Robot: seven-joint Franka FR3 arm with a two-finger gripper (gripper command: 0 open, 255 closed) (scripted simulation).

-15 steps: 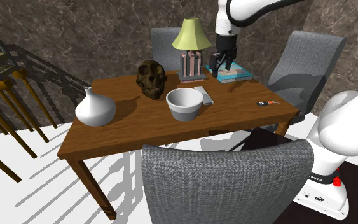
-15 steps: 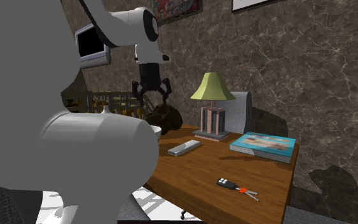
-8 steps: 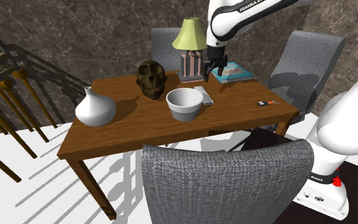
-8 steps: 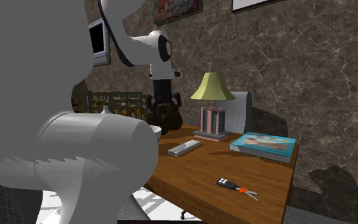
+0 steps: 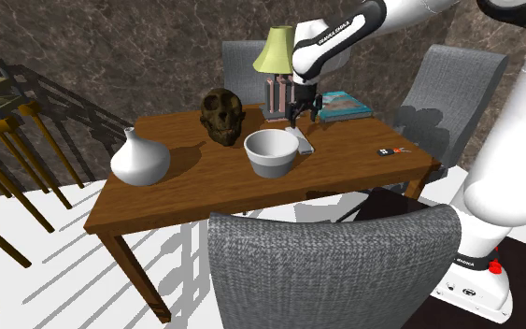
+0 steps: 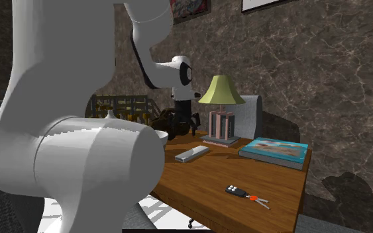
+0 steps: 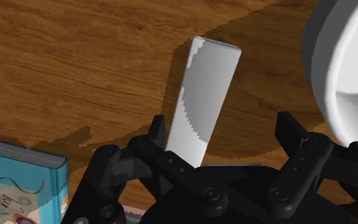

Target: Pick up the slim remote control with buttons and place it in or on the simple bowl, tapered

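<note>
The remote (image 5: 300, 140) (image 6: 191, 153) (image 7: 204, 95) lies flat on the wooden table (image 5: 205, 187). It is a plain grey slab, and I can make out no buttons on it. It sits just beside the white bowl (image 5: 270, 152) (image 7: 343, 70), with a strip of bare wood between them in the wrist view.

My gripper (image 5: 303, 115) (image 7: 225, 135) hangs above the remote with its fingers (image 7: 157, 130) spread wide and nothing in them. The remote's near end runs in between them, closer to one finger than the other.

A teal-covered book (image 5: 349, 106) (image 6: 274, 151) (image 7: 18, 184) lies on the far side of my hand from the bowl, and a lamp with a green shade (image 5: 272, 51) (image 6: 219, 93) stands behind. Further off on the table are a dark skull-like ornament (image 5: 220, 114), a white vase (image 5: 139, 161) and a black key fob (image 5: 387, 150) (image 6: 234, 190).
</note>
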